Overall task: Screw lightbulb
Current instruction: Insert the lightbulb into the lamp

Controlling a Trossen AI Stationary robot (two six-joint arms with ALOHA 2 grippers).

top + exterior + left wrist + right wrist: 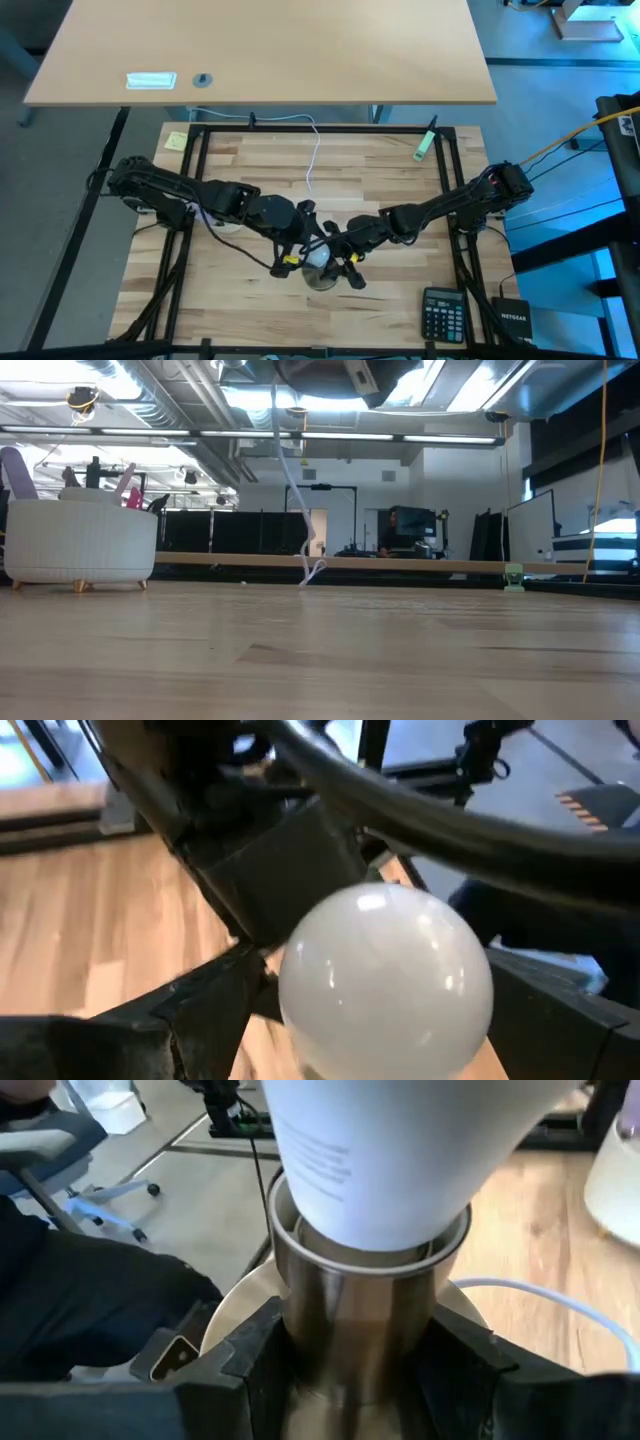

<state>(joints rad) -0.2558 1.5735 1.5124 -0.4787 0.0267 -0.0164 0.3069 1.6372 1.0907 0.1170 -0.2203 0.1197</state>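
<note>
Light butcher-block wooden table (242, 160), seen from above, framed by black rails; all positions below are given relative to the silvery metal socket (360, 1340).

The two dark six-joint arms reach inward from opposite table edges and meet over the socket, which is held in the air above the front middle of the table. The left gripper (297, 243) stands just to the socket's left and above it. Its dark fingers (190, 1010) are spread wide to either side of the globe of the frosted white pear-shaped lightbulb (385, 985). Whether they press the glass cannot be told.

The right gripper (345, 262) lies at the socket's right, lower down. In the right wrist view its two dark fingers (250, 1370) sit against opposite sides of the socket's cylindrical metal collar, clamping it.

The lightbulb stands upright directly in the socket, its narrow neck entering the collar's open rim (300, 1245); the screw base is hidden inside.

A black calculator (444, 313) lies to the front right of the socket, well apart. A thin white cord (316, 150) runs from the socket toward the table's far edge. A small green object (425, 145) rests at the far right, also well apart.
</note>
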